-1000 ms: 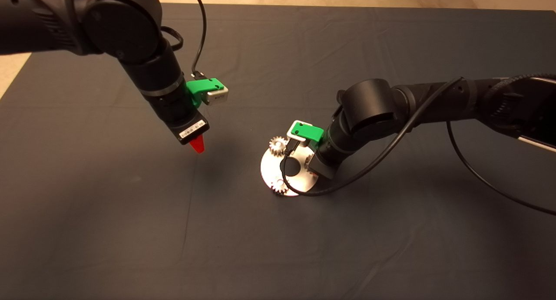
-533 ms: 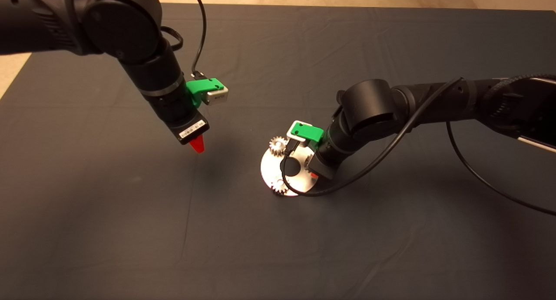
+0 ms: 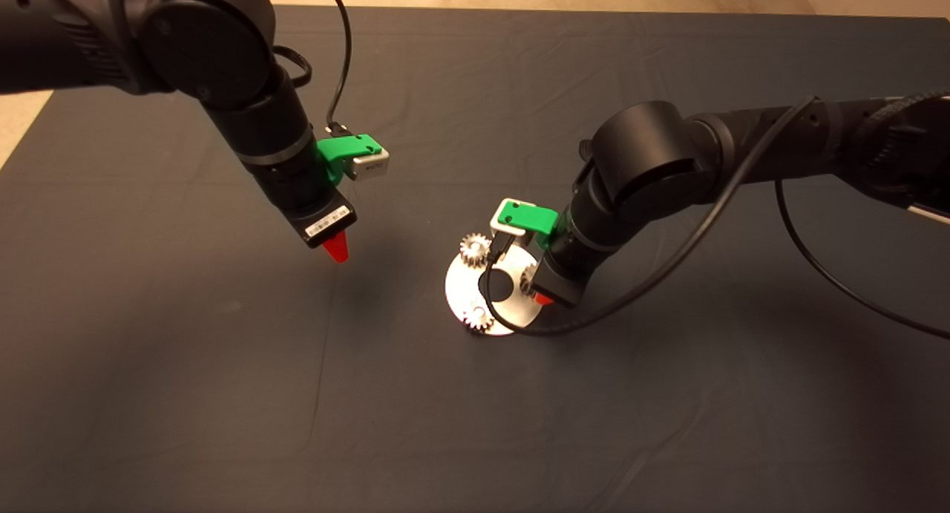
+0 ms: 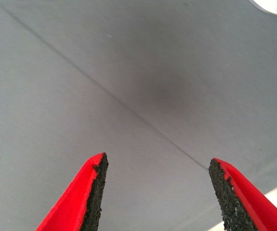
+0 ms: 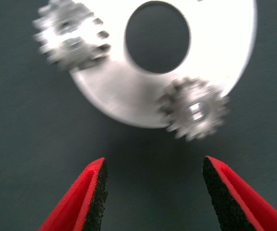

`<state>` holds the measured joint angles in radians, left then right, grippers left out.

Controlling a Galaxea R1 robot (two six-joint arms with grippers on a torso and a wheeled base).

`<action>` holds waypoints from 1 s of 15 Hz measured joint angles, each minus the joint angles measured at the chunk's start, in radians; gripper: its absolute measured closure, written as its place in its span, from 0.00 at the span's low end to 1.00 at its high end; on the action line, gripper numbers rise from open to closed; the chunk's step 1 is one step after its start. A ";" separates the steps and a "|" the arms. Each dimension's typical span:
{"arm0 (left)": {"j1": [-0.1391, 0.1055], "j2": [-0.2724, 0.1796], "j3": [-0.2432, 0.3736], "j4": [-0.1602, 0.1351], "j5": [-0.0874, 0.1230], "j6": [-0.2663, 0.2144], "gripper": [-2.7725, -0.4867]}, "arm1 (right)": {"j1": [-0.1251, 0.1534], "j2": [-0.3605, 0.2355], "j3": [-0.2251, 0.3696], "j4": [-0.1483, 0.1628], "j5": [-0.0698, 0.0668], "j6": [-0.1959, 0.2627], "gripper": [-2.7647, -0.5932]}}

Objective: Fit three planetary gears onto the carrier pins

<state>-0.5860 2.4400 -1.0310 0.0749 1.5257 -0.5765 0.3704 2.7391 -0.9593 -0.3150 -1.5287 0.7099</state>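
I see the right gripper (image 5: 150, 195) spread open and empty just beside the carrier disc (image 3: 462, 286); three planetary gears (image 3: 475, 248) sit on it. Left gripper (image 4: 157, 197), open and empty, hovers upper left.

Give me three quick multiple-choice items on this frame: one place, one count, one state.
1. Where is the left gripper?
A. over bare mat, left of the disc
B. over the disc's hole
C. on a gear

2. How many planetary gears show on the disc in the head view?
A. one
B. three
C. five

3. The right gripper is:
A. shut on a gear
B. open, holding nothing
C. shut, empty

Answers: 1 A, its wrist view shows mostly mat. 2 B, gears at. 3 B, its fingers stand apart with only mat between them.
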 joint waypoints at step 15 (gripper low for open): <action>0.001 -0.061 0.568 0.024 0.000 -0.321 0.58 | 0.038 -0.040 0.473 0.155 -0.004 0.503 0.61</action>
<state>-0.5853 2.3785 -0.4626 0.0985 1.5253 -0.8973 0.4081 2.6987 -0.4865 -0.1602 -1.5332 1.2132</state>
